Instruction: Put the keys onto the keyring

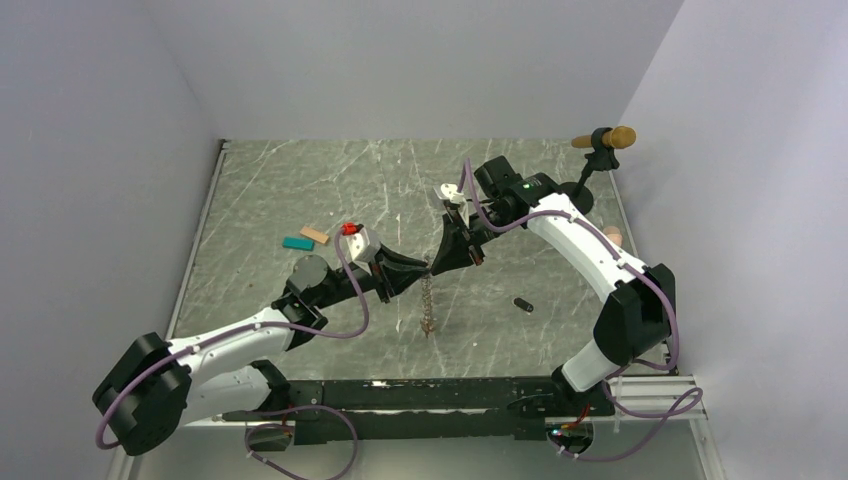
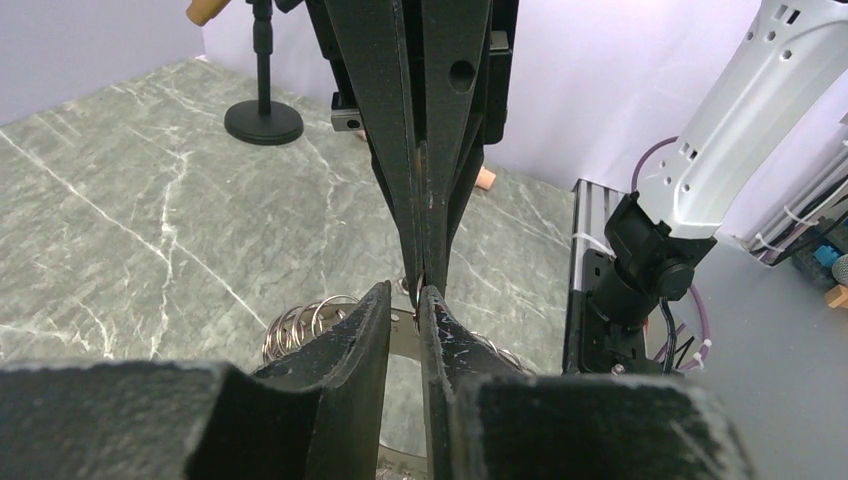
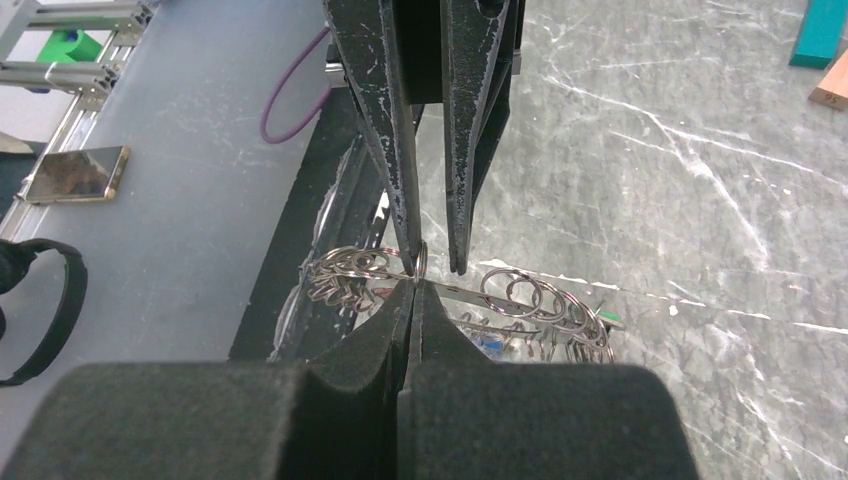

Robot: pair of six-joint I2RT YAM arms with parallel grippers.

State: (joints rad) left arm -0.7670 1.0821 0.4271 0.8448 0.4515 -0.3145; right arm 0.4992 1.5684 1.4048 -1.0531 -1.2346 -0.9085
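Note:
The keyring (image 1: 428,305) hangs as a chain of small silver rings from the spot where both grippers meet above the table's middle. My right gripper (image 3: 413,288) is shut on it, pinching a ring at the top of its flat band (image 3: 520,295). My left gripper (image 2: 405,297) faces it tip to tip with its fingers (image 3: 405,200) apart, and the ring stands beside one pad. Green (image 3: 600,318) and blue (image 3: 490,345) key heads show among the rings. A black key (image 1: 522,303) lies on the table to the right. A small red thing (image 1: 349,228) sits by my left wrist.
A teal block (image 1: 298,243) and a tan block (image 1: 314,235) lie at the left. A black round-based stand (image 1: 598,160) with a tan top stands at the back right. The rail (image 1: 430,395) carrying the arm bases runs along the near edge.

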